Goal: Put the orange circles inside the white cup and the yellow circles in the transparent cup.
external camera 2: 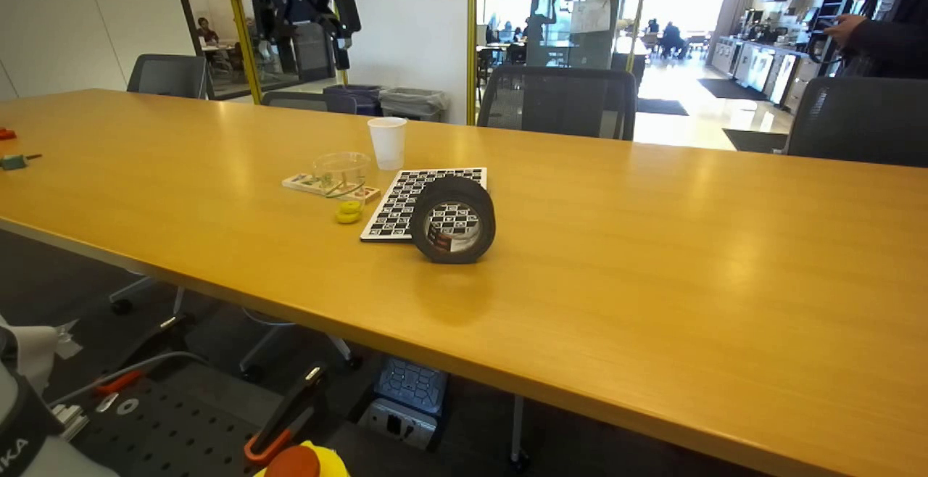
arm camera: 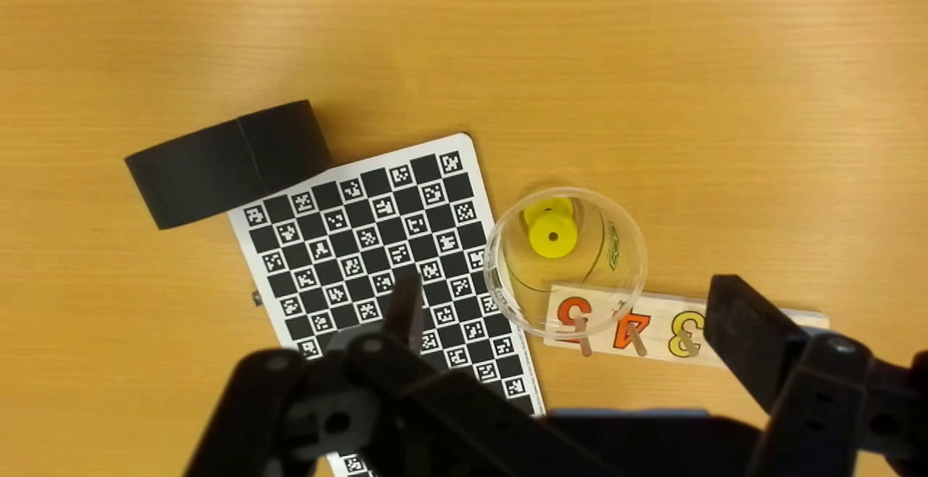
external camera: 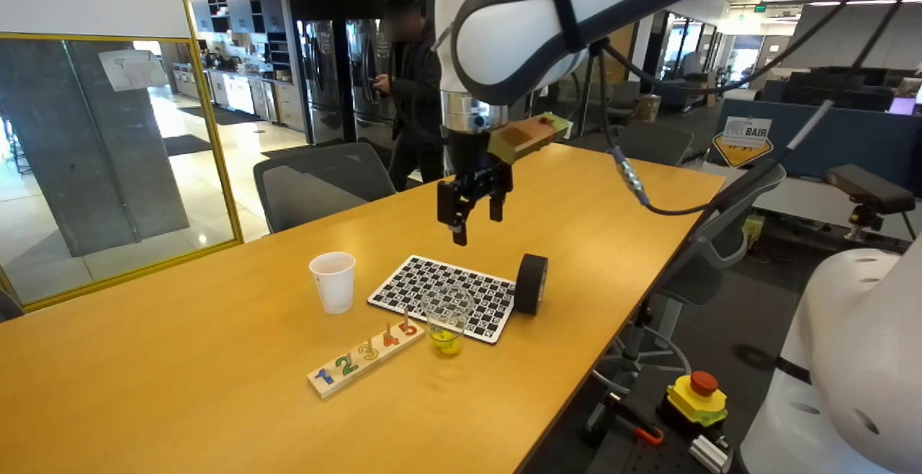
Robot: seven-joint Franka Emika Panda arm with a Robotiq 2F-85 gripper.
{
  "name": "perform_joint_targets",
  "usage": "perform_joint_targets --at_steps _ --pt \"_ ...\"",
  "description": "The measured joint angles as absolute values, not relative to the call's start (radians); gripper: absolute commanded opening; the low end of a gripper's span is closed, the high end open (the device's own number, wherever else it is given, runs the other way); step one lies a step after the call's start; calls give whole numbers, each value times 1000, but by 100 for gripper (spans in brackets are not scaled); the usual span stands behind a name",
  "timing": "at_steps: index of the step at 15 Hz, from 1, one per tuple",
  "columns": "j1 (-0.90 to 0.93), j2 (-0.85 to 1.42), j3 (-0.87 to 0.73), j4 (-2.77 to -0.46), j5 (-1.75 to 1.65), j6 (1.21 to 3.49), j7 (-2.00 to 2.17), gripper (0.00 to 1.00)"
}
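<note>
The yellow circles (arm camera: pixel 551 225), at least 2 of them, lie at the bottom of the transparent cup (arm camera: pixel 573 274), 1 partly over another; flat and round, they offer no long axis to square up to. In the wrist view they show nearly midway between the spread fingers (arm camera: pixel 747 332), higher up that view than the fingertips. In both exterior views the gripper (external camera: pixel 478 225) hangs well above the bench (external camera: pixel 180 373), clear of the cup; whether it is straight over it, I cannot tell. The gripper is released, with nothing between its fingers.

The transparent cup stands just beside the number board (arm camera: pixel 658 328), at the end marked 5. The white cup (external camera: pixel 336 292) stands upright, to its left in an exterior view, outside the wrist view. Its bottom is hidden, and I can make out no orange circles, so they may be inside. If so, the task looks nearly finished, and the coming move calls for backing upward, since going down would risk tipping the transparent cup.
</note>
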State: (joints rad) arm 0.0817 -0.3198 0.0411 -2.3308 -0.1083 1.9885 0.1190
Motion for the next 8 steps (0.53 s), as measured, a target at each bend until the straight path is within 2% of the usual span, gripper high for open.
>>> perform_joint_targets --at_steps 4,8 --pt "60 -508 11 -2482 -44 2007 112 100" --pt "36 -598 -32 -2540 -9 1997 90 100"
